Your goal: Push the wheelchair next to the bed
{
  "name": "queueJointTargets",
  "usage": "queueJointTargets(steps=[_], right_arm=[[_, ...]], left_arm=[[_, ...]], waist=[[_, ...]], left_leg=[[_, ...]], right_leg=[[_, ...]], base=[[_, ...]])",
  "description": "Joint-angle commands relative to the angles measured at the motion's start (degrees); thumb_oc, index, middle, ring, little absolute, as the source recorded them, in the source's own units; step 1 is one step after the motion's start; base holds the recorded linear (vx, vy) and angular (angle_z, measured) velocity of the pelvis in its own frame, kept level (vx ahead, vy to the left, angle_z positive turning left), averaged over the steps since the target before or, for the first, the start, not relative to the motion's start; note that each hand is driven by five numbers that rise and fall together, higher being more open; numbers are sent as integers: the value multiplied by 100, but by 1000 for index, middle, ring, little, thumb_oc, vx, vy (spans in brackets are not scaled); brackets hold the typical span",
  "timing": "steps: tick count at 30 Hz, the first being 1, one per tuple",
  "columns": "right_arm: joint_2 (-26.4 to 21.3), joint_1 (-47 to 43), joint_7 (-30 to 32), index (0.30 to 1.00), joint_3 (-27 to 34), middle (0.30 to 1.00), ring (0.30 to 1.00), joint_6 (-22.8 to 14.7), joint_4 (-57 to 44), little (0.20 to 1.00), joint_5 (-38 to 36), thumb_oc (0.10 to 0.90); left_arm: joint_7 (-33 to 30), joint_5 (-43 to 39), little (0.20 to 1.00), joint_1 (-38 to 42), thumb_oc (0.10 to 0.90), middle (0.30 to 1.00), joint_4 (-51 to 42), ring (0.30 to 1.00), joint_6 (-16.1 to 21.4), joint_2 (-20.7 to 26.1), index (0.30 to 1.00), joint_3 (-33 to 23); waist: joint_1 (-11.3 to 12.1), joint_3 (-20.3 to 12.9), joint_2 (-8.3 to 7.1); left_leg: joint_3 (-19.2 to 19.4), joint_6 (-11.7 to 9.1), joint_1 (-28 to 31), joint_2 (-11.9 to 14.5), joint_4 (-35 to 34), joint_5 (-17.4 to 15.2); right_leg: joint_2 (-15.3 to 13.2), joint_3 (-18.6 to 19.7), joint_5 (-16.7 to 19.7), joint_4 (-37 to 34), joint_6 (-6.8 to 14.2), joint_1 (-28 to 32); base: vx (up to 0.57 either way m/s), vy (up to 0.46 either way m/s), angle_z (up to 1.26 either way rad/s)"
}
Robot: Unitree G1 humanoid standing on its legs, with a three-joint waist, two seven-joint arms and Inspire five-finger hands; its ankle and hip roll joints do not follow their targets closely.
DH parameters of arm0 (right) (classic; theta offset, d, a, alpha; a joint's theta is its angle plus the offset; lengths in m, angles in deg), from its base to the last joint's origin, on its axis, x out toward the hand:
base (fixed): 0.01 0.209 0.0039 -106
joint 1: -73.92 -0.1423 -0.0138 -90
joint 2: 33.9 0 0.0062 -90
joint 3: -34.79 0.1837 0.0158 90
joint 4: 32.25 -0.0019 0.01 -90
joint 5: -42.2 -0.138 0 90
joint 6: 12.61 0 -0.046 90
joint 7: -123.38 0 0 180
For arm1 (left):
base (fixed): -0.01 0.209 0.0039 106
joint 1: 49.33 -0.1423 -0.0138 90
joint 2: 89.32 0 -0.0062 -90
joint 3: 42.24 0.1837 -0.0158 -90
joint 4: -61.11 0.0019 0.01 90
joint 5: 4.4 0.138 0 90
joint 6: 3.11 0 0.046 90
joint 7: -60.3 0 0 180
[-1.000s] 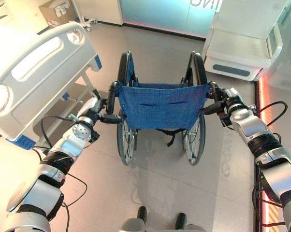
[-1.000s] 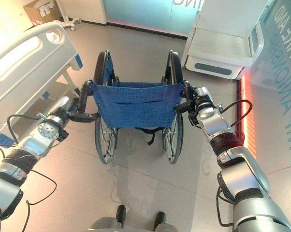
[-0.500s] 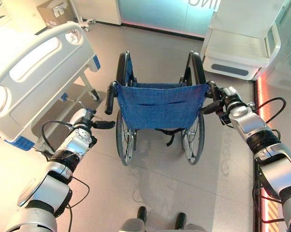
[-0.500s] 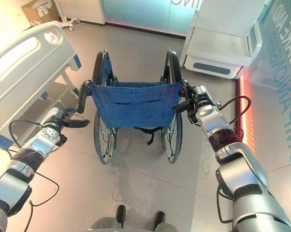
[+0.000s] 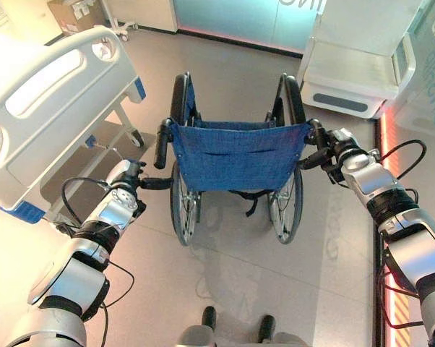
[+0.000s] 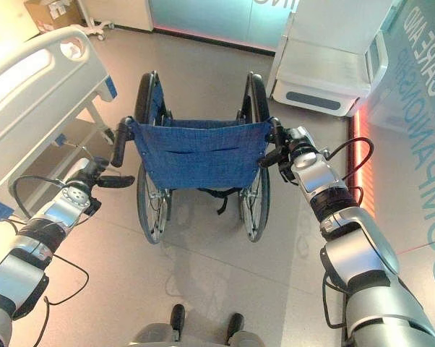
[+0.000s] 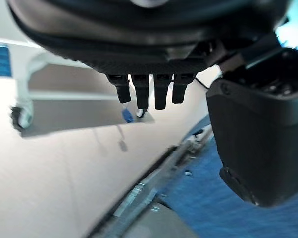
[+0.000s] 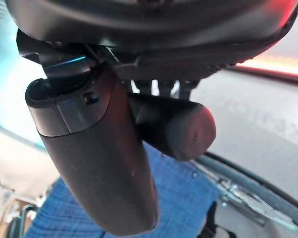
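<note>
Left hand [image 5: 128, 176] off left push handle [image 5: 160, 144] since a second ago; fingers straight, holding nothing, just beside wheelchair [image 5: 234, 155]. Right hand [image 6: 293, 147] open round right push handle [image 8: 171, 126]. Wheelchair near bed [image 5: 40, 108], apart. Push now one-sided; regrasp likely needed.

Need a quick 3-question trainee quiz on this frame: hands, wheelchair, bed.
1. True or false: both robot hands grip the wheelchair push handles.
2. Which side of the wheelchair is the bed on? A) robot's left B) robot's right C) behind the robot
3. Fill in: the right robot hand is open round the wheelchair's right ____.

Key:
1. False. The left robot hand is off the left handle, fingers straight in its wrist view.
2. A.
3. Handle, as the right wrist view shows.
</note>
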Motion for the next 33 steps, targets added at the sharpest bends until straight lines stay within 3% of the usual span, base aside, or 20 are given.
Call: queueJointTargets(steps=[1,4,9,14,27,33], right_arm=[[-325,-585,37,900,-355,900,900,-35,96,900,166,800],[-343,-585,88,900,-354,900,900,-2,38,900,175,800],[-366,-518,156,900,-294,900,900,133,-119,900,217,800],[-405,-580,139,900,-308,900,900,182,-64,900,228,800],[-332,-690,101,900,-379,900,900,122,183,900,184,800],[-324,-768,121,900,-463,900,900,128,133,900,160,800]], left_arm=[[-551,64,900,1167,800,900,-114,900,653,271,900,22],[-776,26,900,1149,800,900,-233,900,716,317,900,-13],[-347,76,900,1114,800,900,-528,900,795,377,900,-27],[-328,139,900,1184,800,900,-669,900,1095,463,900,47],[-488,135,900,1508,800,900,-915,900,860,565,900,203],[-748,-150,900,1517,800,900,-985,900,1104,523,900,104]], waist=[[-72,-184,106],[-71,-167,111],[-44,-147,119],[-31,-126,145],[7,-110,158],[-22,-59,155]], left_leg=[[370,21,-309,-145,596,-618],[352,25,-298,-146,579,-613],[335,23,-315,-144,598,-614],[329,28,-324,-147,569,-594],[291,27,-326,-155,555,-579],[315,22,-339,-158,586,-588]], right_leg=[[-106,254,-515,844,-140,-357],[-101,262,-513,846,-141,-361],[-115,240,-524,859,-139,-356],[-112,226,-515,851,-149,-377],[-122,199,-523,833,-162,-357],[-126,226,-497,831,-168,-389]], base=[[0,0,0],[-10,4,0],[0,0,0],[-34,5,1],[0,0,0],[0,0,0]])
